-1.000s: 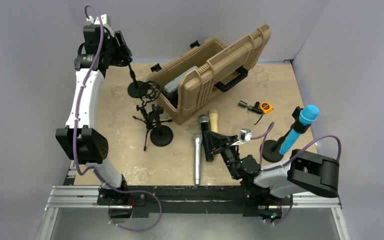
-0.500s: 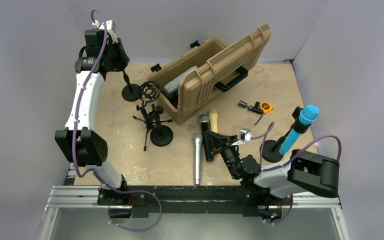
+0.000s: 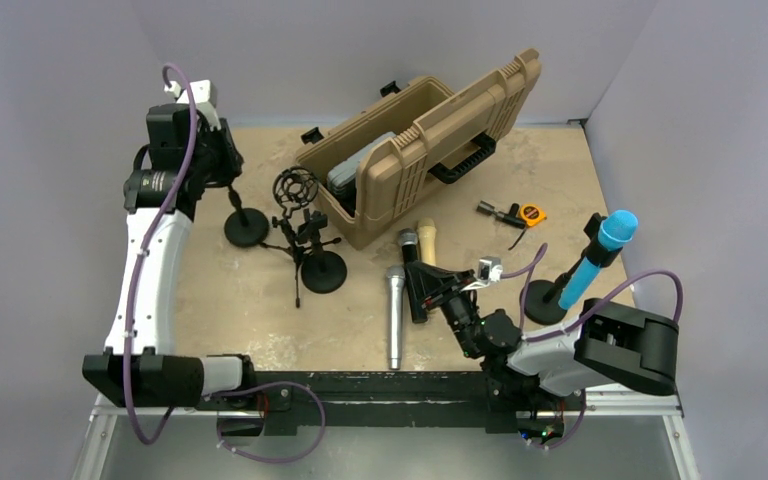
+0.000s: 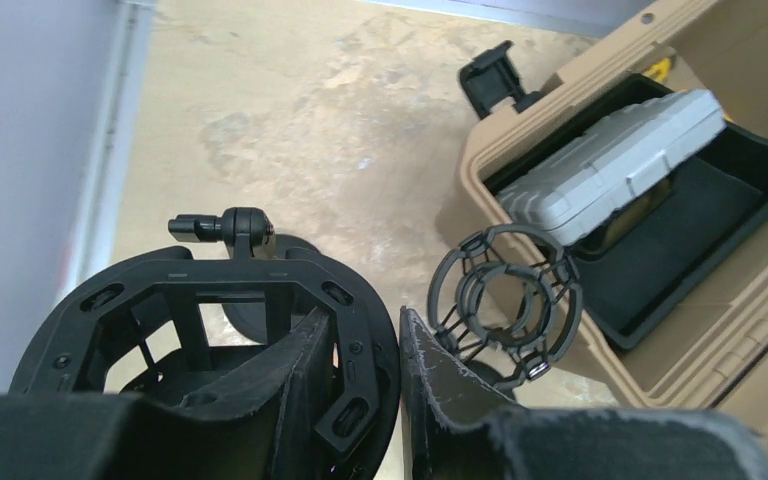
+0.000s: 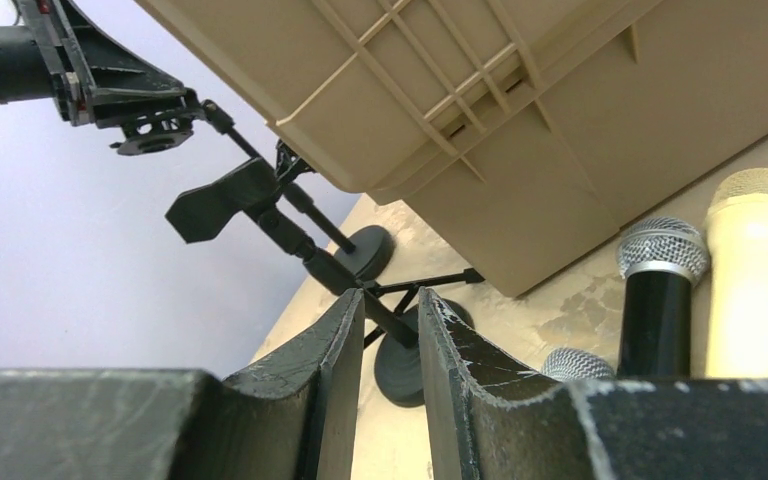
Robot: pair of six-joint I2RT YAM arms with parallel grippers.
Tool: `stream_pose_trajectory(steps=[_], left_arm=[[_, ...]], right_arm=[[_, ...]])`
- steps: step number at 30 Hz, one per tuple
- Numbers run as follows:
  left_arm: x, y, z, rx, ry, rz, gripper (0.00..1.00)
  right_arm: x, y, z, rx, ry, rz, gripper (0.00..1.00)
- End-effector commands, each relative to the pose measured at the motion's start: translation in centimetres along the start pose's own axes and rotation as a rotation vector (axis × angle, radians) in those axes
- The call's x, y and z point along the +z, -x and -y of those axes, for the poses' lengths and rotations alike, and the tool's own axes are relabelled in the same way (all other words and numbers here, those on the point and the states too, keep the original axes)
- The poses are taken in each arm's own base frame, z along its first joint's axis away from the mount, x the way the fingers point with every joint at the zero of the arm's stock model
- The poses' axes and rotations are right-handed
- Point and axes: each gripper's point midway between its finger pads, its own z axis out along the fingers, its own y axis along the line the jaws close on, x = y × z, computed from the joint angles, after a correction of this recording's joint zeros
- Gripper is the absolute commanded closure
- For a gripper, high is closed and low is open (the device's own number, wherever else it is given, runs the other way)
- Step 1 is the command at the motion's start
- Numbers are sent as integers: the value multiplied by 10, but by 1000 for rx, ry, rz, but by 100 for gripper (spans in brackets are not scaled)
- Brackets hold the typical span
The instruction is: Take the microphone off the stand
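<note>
Well off to the right of the right gripper [image 3: 417,292], whose jaws sit almost closed on nothing, the blue microphone [image 3: 600,245] leans in its stand [image 3: 545,305], probably rigid, light and smooth, best pinched mid-barrel, while the left gripper [image 4: 370,335] clamps a shock mount [image 4: 160,272] rim.

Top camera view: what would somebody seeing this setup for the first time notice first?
Most likely the big tan case standing open at the back of the table, a grey box inside it. Next, the bright blue microphone tilted in its stand near the right edge. Then the left arm reaching to the far left, its claw pinching the rim of a black shock mount.
</note>
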Motion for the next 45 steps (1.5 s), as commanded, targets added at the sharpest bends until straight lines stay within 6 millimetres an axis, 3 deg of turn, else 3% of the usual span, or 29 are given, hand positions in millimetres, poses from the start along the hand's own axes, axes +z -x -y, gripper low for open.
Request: stream_pose_trajectory(steps=[1, 7, 15, 19, 24, 31, 36, 45], left_arm=[[-44, 22, -16, 81, 165, 148, 100], [-71, 14, -31, 50, 293, 162, 100], [-82, -47, -44, -123, 396, -21, 100], [-81, -50, -51, -158, 435, 24, 100], [-82, -27, -58, -270, 504, 132, 100], [-70, 22, -76, -434, 666, 314, 100], [-51, 54, -88, -460, 764, 392, 100], [-17, 79, -101, -449, 893, 480, 100]], right_arm=[[1, 10, -14, 49, 41, 36, 74], [1, 9, -14, 48, 44, 33, 74], [3, 6, -15, 44, 47, 25, 74], [6, 1, -17, 29, 47, 18, 74], [6, 0, -17, 26, 48, 14, 74], [6, 0, -16, 21, 44, 16, 74], [3, 6, -15, 35, 46, 26, 74], [5, 1, -17, 31, 53, 17, 74]])
